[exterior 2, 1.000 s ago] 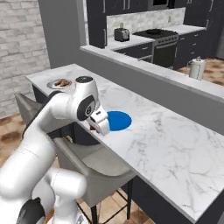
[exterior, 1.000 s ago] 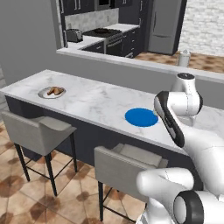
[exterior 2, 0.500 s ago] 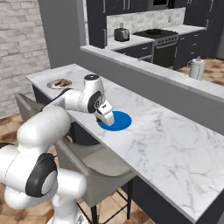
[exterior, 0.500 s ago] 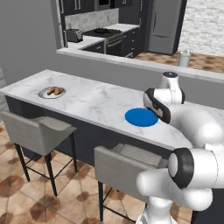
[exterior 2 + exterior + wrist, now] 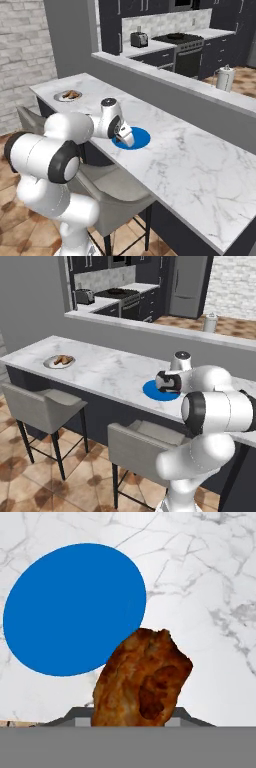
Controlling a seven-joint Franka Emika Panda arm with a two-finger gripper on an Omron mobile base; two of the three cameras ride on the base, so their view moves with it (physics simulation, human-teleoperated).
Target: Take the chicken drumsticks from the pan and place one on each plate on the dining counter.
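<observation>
1. Two grey upholstered stools stand on the terracotta tile floor [image 5: 30,476], one [image 5: 42,406] to the left, the other [image 5: 140,443] nearer the middle.
2. A plain grey raised ledge [image 5: 150,328] runs behind them.
3. A white paper towel roll [image 5: 210,322] stands on that ledge.
4. Further back, a silver toaster [image 5: 84,296] stands beside a black stove [image 5: 120,293].
5. A silver fridge [image 5: 186,283] rises among dark cabinets.
6. A pale brick wall [image 5: 25,45] closes one side.

Two plates: one blue plate [image 5: 159,391], one pale plate [image 5: 59,361]. Two chicken drumsticks [image 5: 141,680], two stools [image 5: 42,406], one toaster [image 5: 84,296], one paper towel roll [image 5: 225,78].
</observation>
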